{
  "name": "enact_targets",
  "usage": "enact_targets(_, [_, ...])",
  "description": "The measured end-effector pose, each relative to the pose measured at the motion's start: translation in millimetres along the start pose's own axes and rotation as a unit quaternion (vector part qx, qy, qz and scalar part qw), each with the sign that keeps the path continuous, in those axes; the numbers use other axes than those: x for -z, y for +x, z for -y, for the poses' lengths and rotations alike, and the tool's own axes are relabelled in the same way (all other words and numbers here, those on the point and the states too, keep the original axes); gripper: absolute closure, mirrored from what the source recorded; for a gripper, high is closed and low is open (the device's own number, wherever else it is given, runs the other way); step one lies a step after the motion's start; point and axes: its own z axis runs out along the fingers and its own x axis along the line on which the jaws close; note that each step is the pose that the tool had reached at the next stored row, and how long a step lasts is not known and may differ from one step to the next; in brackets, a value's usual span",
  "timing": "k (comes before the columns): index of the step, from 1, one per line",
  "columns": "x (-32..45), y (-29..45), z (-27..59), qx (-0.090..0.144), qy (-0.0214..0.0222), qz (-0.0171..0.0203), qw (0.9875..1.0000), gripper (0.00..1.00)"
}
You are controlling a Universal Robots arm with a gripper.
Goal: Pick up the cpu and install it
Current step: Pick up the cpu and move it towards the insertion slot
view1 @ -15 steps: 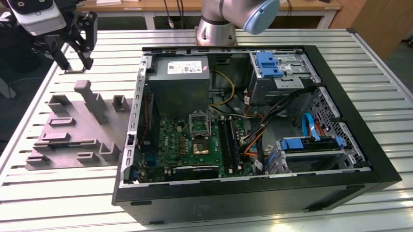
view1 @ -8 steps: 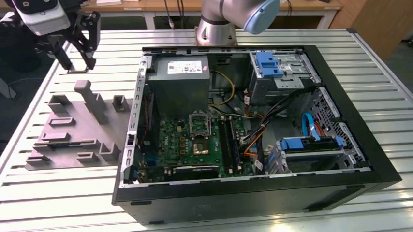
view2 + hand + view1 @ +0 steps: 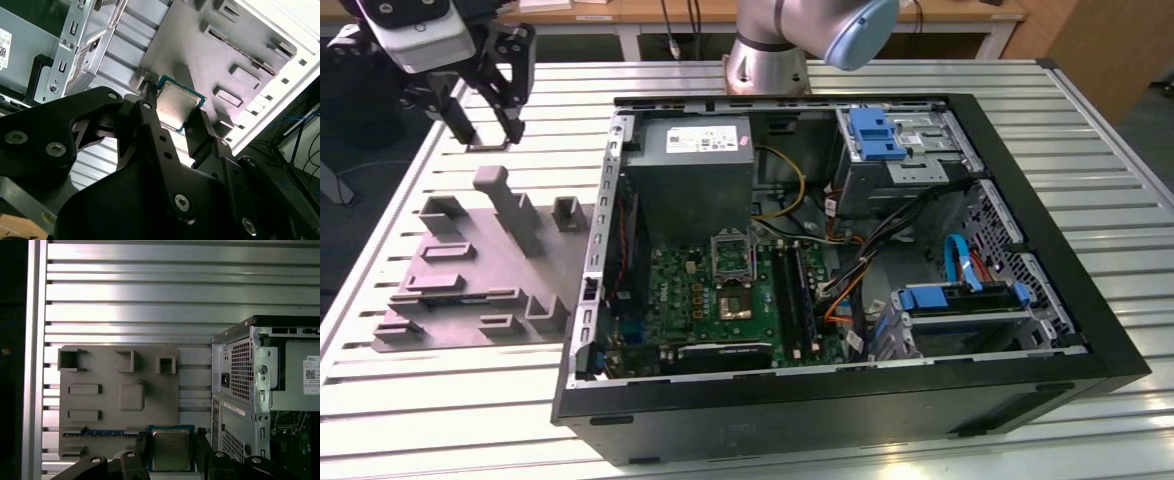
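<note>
Gripper (image 3: pixel 487 122) hangs over grey fixture plate (image 3: pixel 467 262) at the exterior view's left, clenched on cpu (image 3: pixel 171 449) by two opposite edges in the first wrist view, open computer case (image 3: pixel 854 420) to the right; chip judged light, stiff, thin, slick-sided, underside fragile, so edge hold only

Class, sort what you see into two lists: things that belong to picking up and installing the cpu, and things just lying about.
Belongs to the job: cpu, gripped in the tool; socket on the board inside the computer case.

Just lying about: grey fixture plate; power supply; blue drive caddy.
</note>
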Motion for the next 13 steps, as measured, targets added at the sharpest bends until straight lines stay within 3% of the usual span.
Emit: enact_targets(13, [0.0, -6.4, 0.0, 0.0, 0.0, 0.0, 1.0, 0.53])
